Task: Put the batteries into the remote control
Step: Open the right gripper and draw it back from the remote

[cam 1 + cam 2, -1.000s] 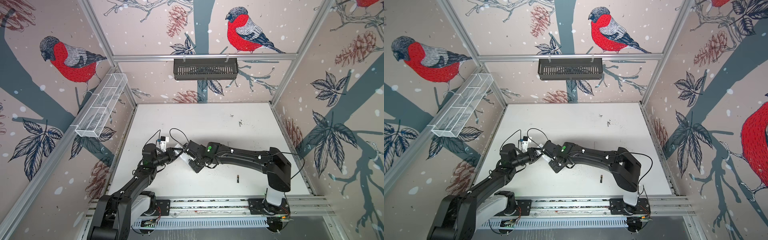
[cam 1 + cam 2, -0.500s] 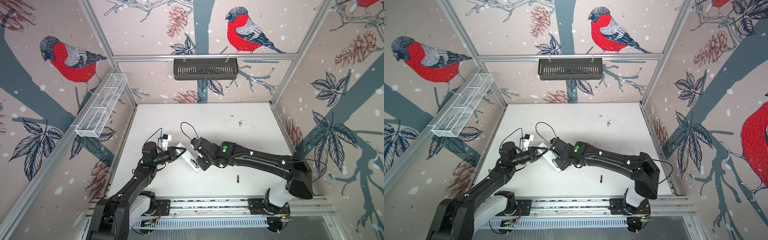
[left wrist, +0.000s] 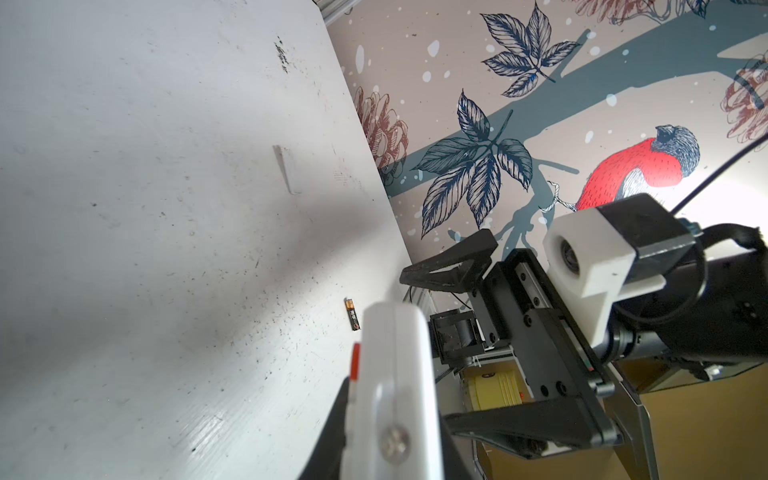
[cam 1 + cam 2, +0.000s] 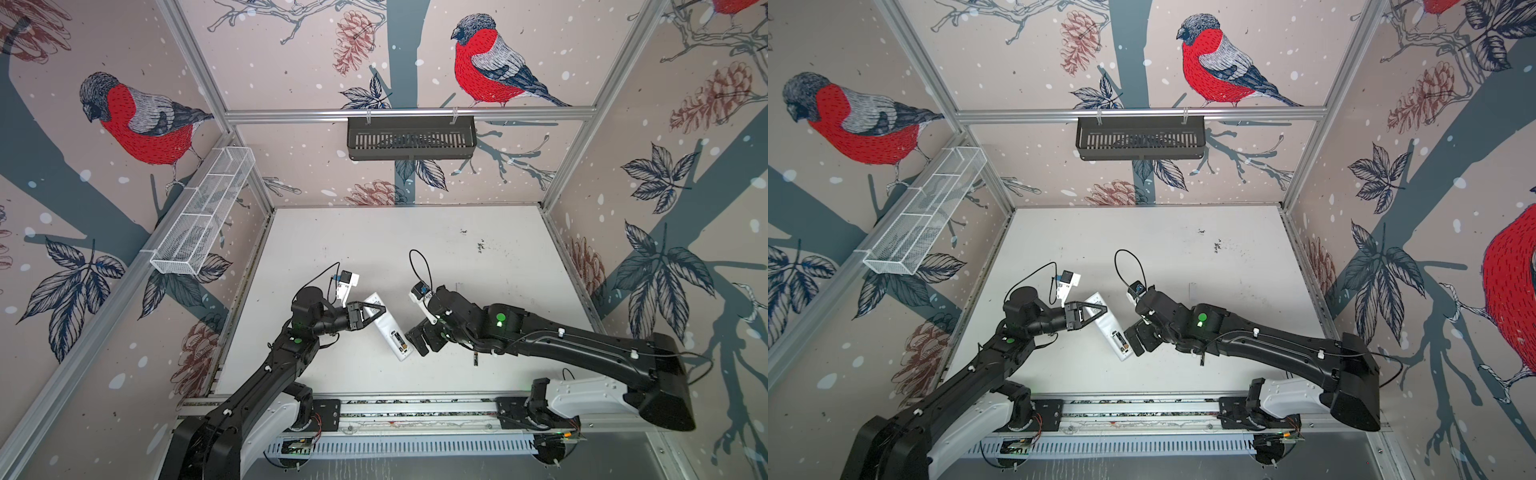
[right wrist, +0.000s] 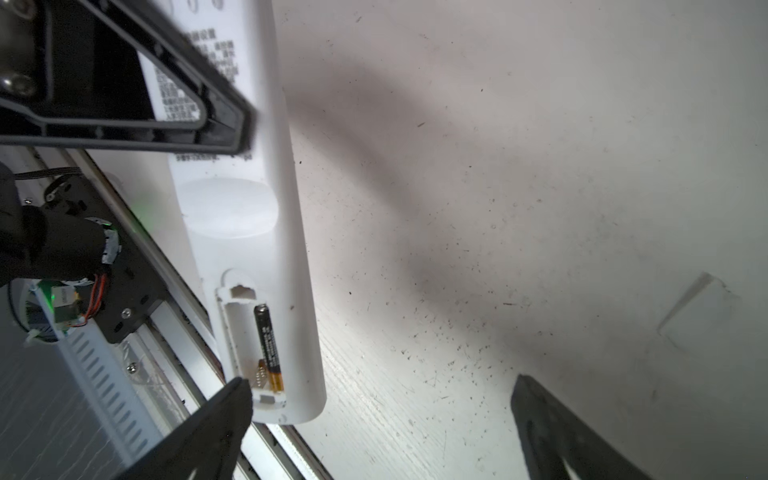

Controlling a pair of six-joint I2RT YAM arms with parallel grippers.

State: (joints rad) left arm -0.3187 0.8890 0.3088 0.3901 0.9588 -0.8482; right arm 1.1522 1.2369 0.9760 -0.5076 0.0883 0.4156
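1. Top views both show the white table (image 4: 374, 249). The remote control (image 4: 385, 329) is slanted over it between the two arms.
2. At the remote's far end, the left gripper (image 4: 376, 311) is clamped tight on the body, with one finger on the back face and one on the button face.
3. At the remote's near end, the right gripper (image 4: 415, 340) has its jaws spread wide and holds nothing. One finger is just beside that end; whether it touches cannot be told.
4. The remote has its back face up. The printed label is toward the held end, and the open battery compartment is at the other.
5. A flat white piece (image 5: 694, 307) lies on the table well apart from the remote, on the right arm's side.
6. The first battery (image 5: 268, 345) lies inside the compartment, gold band toward the remote's near end. The slot beside it shows a spring contact.
7. The second battery (image 3: 352, 319) lies on the table apart from the remote, out past its compartment end.
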